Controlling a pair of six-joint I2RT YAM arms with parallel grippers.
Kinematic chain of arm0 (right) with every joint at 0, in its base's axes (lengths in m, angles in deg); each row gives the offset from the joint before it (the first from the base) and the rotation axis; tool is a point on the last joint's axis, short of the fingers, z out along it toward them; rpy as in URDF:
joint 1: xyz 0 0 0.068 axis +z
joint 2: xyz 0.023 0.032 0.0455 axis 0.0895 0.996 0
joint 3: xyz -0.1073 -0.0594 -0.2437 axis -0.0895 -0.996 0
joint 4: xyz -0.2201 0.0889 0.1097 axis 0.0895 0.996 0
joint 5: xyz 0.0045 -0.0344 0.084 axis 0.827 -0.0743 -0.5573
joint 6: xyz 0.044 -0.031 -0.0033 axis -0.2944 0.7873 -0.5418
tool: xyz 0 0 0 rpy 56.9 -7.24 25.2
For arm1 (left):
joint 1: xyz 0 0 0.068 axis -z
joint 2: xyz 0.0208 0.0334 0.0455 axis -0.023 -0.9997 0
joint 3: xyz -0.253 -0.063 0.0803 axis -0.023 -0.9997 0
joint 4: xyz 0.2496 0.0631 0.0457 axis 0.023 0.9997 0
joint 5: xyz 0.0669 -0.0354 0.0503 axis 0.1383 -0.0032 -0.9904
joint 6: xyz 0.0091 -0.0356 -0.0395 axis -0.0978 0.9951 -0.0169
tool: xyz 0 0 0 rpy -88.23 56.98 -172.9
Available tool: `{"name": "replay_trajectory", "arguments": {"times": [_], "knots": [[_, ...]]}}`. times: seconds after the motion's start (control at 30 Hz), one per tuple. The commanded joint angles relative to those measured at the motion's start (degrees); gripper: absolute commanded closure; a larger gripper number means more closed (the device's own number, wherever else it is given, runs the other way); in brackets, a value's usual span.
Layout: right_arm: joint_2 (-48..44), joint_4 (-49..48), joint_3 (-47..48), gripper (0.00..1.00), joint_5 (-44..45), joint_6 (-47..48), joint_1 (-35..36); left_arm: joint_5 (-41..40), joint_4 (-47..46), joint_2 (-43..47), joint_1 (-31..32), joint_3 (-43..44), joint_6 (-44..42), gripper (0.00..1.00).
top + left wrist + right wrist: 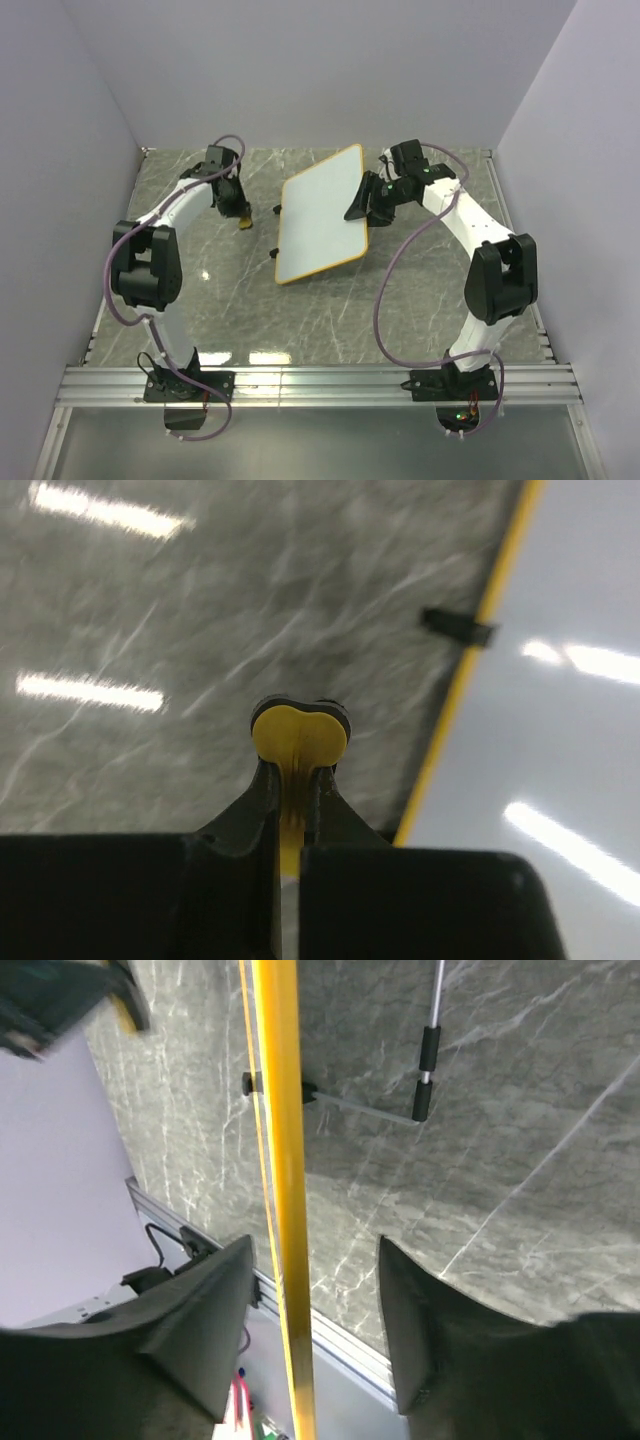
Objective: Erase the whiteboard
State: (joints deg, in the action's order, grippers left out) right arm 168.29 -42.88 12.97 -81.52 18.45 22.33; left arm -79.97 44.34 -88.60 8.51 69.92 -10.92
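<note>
R claw point(312, 1250): spread, straddling whiteboard point(320, 215) rim point(283, 1160), no contact seen | L claw point(298, 770): pinching yellow eraser point(298, 735), whiteboard just right of it | risk: unclamped board sliding or twisting under wipe pressure, eraser skipping off the edge

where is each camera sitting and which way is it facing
Top external: above and behind the robot, looking down on the table; left arm and right arm show, whiteboard between left gripper and right gripper.
Left wrist: on the left arm, looking past its shut fingers and the yellow eraser at the table.
Right wrist: on the right arm, looking along the whiteboard's orange rim between its open fingers.
Shared: both wrist views catch that rim.
</note>
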Motion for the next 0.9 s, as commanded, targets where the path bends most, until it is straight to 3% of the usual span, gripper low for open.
{"name": "replay_trajectory", "arguments": {"times": [0.0,0.1,0.17,0.2,0.4,0.47,0.5,0.6,0.87], "knots": [[-5.47,-0.32,-0.45,0.38,1.13,0.41,0.30,-7.06,1.57,6.10,-0.51,-3.69,-3.26,0.98],[-7.66,1.08,-0.37,0.18,2.27,0.85,0.30,-9.35,1.40,7.16,-0.51,-7.03,-3.70,0.92],[-9.07,1.96,-0.11,0.15,3.15,1.38,0.13,-10.14,0.78,7.51,-0.60,-9.48,-3.78,0.87],[-10.82,2.75,-0.02,0.09,3.68,1.56,0.30,-10.23,0.34,7.69,-0.51,-10.37,-3.96,0.78],[-18.81,6.00,-0.54,0.05,7.37,2.79,0.21,-11.11,-2.03,8.39,-0.51,-16.17,-4.05,0.40],[-20.85,6.53,-1.77,0.05,8.69,3.14,0.12,-11.20,-2.30,8.48,-0.51,-17.75,-3.87,0.33],[-23.03,7.15,-2.30,0.04,9.22,3.23,0.21,-11.20,-2.47,8.65,-0.51,-18.28,-3.79,0.22],[-27.51,7.94,-4.58,0.03,10.98,3.49,0.12,-11.20,-2.83,9.62,-0.51,-19.86,-2.82,0.03],[-43.69,4.35,-12.56,0.02,15.46,2.53,0.12,-4.63,-0.37,19.54,-0.07,-15.92,1.13,0.01]]}}
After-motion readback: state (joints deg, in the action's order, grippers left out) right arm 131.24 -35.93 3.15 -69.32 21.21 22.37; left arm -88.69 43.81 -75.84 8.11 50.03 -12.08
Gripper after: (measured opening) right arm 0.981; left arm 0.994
